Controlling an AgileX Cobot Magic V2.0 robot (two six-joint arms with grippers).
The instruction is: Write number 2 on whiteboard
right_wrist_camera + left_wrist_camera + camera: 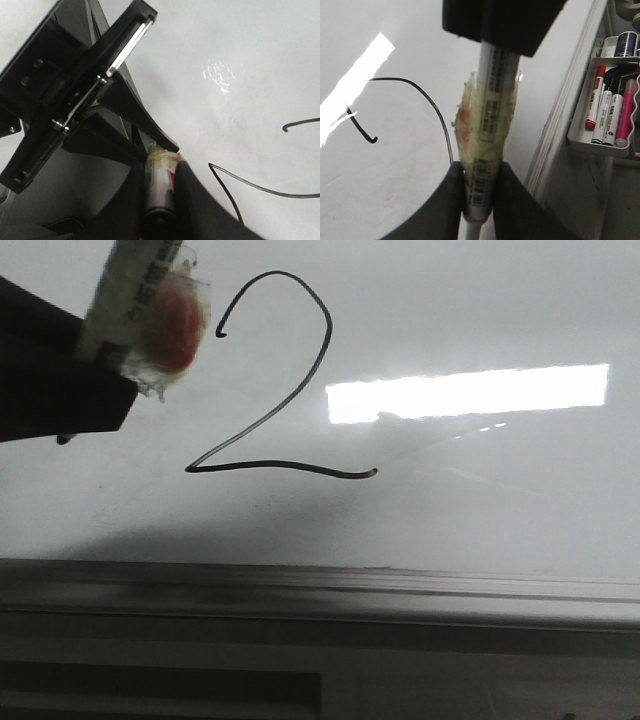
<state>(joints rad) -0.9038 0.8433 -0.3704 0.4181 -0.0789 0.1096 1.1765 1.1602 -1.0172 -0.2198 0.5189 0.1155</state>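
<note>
At the upper left of the front view, the taped marker (125,300) tilts over the whiteboard (480,500) surface. The left pincer (479,200) is clenched on the marker, and the right pincer (161,200) is grasping it too. Just right of the marker, the number 2 (265,415) stands finished, left of centre.

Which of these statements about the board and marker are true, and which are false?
1. A 2 is drawn on the board. True.
2. The 2 is red. False: its line is black.
3. The marker lies loose on the board. False: the left claw grips it.
4. A tray of spare markers sits beside the board. True.
5. Tape is wrapped round the marker. True.
</note>
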